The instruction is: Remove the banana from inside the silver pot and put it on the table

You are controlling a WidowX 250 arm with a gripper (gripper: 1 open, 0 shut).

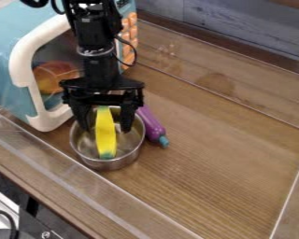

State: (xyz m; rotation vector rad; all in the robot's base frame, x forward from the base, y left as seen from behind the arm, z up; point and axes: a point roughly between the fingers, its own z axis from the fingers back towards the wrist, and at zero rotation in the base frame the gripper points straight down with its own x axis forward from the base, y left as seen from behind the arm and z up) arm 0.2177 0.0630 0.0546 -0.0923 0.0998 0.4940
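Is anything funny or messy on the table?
Nothing is spilled or broken. One odd thing: the banana lies lengthwise across the inside of the silver pot. The open hand hangs around it. A purple eggplant lies beside the pot.

The arm (94, 37) is showing as a black, blocky column of stacked segments, with thin dark cables looping off its upper part. It is narrowing into a slim black wrist that is ending in a wide black crossbar. The gripper (105, 119) is showing two long, dark fingers (83, 116) hanging from the bar's ends.
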